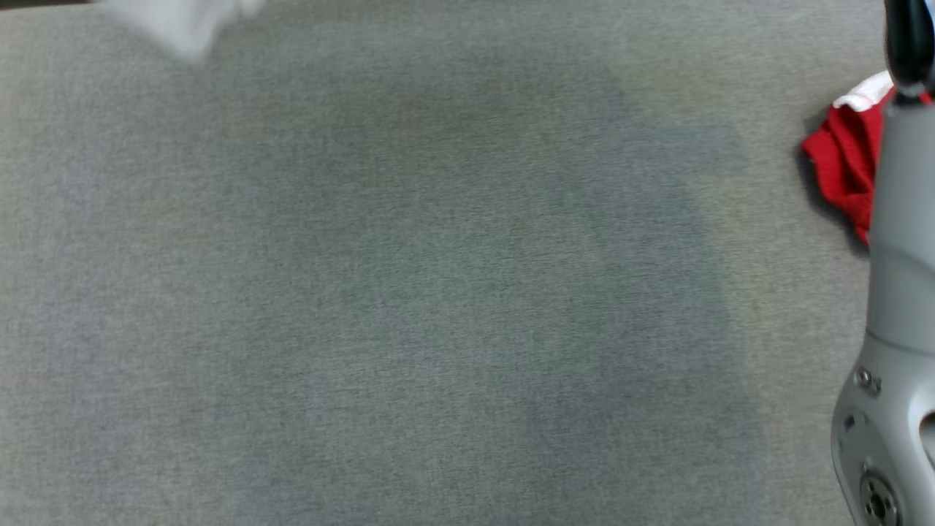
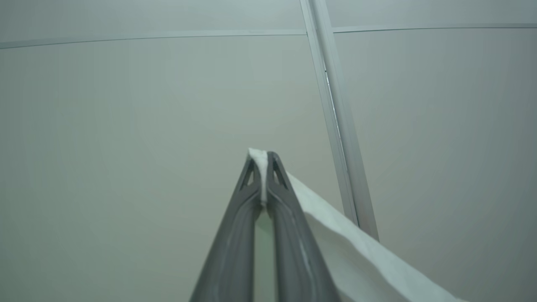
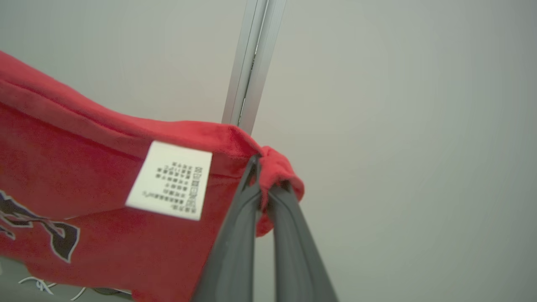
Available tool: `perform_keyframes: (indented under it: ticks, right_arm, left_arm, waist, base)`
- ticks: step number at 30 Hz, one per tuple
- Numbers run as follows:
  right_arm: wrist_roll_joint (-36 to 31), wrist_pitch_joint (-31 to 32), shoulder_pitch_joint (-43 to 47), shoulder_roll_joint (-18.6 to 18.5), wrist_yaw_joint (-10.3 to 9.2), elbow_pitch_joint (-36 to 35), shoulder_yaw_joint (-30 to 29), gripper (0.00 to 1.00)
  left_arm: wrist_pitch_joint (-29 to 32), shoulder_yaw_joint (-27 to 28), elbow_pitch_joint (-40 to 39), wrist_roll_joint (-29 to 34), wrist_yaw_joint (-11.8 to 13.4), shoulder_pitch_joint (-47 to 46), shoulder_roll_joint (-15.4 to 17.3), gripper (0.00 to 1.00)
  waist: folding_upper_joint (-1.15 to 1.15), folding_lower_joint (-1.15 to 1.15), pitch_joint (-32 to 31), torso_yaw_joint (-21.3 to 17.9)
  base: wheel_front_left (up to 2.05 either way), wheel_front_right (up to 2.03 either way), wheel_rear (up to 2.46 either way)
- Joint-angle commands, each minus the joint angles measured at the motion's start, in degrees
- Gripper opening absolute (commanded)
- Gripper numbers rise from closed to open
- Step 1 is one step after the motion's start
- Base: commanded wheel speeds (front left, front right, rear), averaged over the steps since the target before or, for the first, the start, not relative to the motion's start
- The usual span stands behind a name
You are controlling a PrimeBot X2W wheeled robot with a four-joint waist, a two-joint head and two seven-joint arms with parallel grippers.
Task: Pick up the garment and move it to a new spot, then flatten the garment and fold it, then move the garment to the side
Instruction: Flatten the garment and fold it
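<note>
The garment is red (image 3: 84, 176), with a white care label (image 3: 170, 180) and a black print at its lower left. My right gripper (image 3: 262, 167) is shut on a bunched red edge of it. In the left wrist view my left gripper (image 2: 262, 157) is shut on a white cloth edge (image 2: 344, 239) that trails off to the lower right. The head view has a red and white bundle of the garment (image 1: 840, 168) at the right edge, partly hidden behind my pale right forearm (image 1: 902, 292). A blurred white patch of cloth (image 1: 175, 25) sits at the top left.
A grey fabric-covered table (image 1: 409, 277) spreads across the head view, with a soft shadow over its middle. Both wrist views look at pale wall panels, with a metal post (image 2: 340, 126) in the left one and a metal post (image 3: 251, 54) in the right one.
</note>
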Motion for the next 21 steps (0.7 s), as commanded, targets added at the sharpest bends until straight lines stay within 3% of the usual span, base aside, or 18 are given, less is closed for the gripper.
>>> perform_keyframes:
  ticks: [1, 11, 21]
  right_arm:
    - [-0.74, -0.76, -1.71, 0.45, 0.00, 2.49, -0.01, 0.00]
    - [-4.52, -8.50, -6.83, 1.26, 0.00, 25.30, 0.41, 0.00]
    - [-7.83, -15.34, -4.43, 1.23, 0.00, 35.26, -1.59, 0.00]
  left_arm:
    - [-0.68, -0.65, 2.03, 0.35, -0.17, -0.64, -0.97, 0.00]
    - [-7.58, -4.65, 15.50, -0.16, -0.90, 4.03, -6.43, 0.00]
    - [-11.67, -6.01, 19.29, -2.69, -2.96, 13.82, -7.02, 0.00]
  waist:
    - [0.00, -0.02, 0.67, 0.89]
    - [0.00, -0.02, 5.74, 4.87]
    - [0.00, -0.02, 8.38, 5.39]
  base:
    - [0.00, 0.00, 0.00]
    - [0.00, 0.00, 0.00]
    - [0.00, 0.00, 0.00]
